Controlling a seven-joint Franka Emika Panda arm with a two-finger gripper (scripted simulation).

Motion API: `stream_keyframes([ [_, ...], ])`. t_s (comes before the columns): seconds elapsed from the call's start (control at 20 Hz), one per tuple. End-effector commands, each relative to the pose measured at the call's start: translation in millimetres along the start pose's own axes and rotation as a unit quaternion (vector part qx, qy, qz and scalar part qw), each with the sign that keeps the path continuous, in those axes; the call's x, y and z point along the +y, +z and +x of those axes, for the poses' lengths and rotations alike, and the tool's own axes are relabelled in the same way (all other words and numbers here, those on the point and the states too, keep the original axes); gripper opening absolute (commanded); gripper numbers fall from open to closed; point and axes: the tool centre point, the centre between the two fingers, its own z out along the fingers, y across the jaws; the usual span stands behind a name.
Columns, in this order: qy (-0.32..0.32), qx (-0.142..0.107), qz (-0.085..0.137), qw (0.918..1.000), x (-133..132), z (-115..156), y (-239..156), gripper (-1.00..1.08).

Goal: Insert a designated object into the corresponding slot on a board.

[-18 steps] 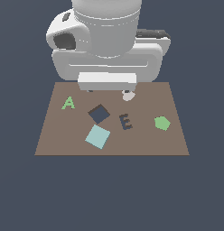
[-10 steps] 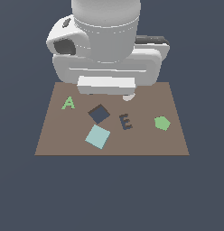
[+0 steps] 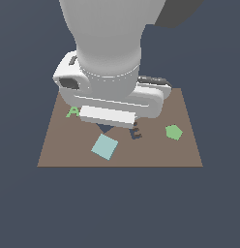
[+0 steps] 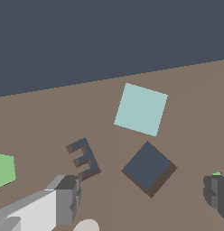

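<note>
Jaws [image 4: 141, 203]: we are seeing them spread wide, holding nothing, one finger [image 4: 66, 198] on each side of the slot.
Slot [image 4: 147, 168]: navy diamond recess, lying empty between the fingers.
Teal tile [image 4: 141, 109]: lying flat on the board [image 3: 64, 150], just beside the slot, untouched.
Letters: an E-shaped recess [image 4: 83, 158] and a green A [image 3: 72, 112].
Green pentagon [image 3: 173, 131]: sitting well apart, toward the exterior view's right.
</note>
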Motion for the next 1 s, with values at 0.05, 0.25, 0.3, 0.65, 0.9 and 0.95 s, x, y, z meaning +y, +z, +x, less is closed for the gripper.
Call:
stream_keyframes([
  [0.05, 0.036, -0.004, -0.001, 0.9993, 3.3, 14.0, 21.0, 1.0],
  [0.25, 0.077, -0.008, -0.001, 0.997, 8.2, 29.8, 44.4, 1.0],
  [0.3, 0.085, -0.008, -0.001, 0.9963, 9.4, 33.1, 49.3, 1.0],
  [0.65, 0.128, -0.013, 0.0, 0.9917, 16.6, 49.1, 73.4, 1.0],
  [0.9, 0.141, -0.014, 0.0, 0.9899, 19.3, 54.1, 80.6, 1.0],
  [0.95, 0.142, -0.014, 0.0, 0.9897, 19.5, 54.6, 81.1, 1.0],
])
